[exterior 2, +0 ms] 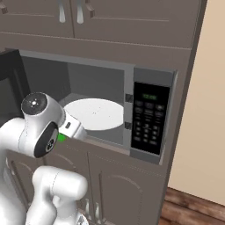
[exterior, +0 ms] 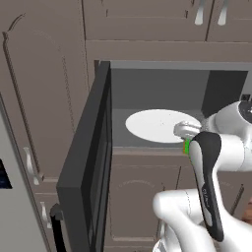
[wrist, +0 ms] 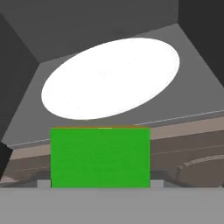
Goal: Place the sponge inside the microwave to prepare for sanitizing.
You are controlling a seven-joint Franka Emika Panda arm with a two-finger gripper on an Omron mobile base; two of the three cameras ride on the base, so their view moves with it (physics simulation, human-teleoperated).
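While my tool [exterior: 186, 142] grips the flat-faced, matte green sponge [wrist: 100, 157], I hold it just outside the microwave's [exterior 2: 149, 79] front sill. Its door [exterior: 91, 167] stands wide; the smooth round white plate [wrist: 109, 78] lies bare beyond.

You have brown upper cabinets [exterior 2: 110, 19] with silver handles [exterior 2: 70, 11]. Lower cabinet doors [exterior: 142, 197] below; beige wall [exterior 2: 206, 110] right, wooden floor [exterior 2: 193, 208].

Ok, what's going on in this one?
The arm's gripper holds the green sponge just in front of the open microwave. The door is swung wide, and the white turntable plate lies bare ahead inside. The sponge has not yet crossed the front sill, so it is not yet placed.
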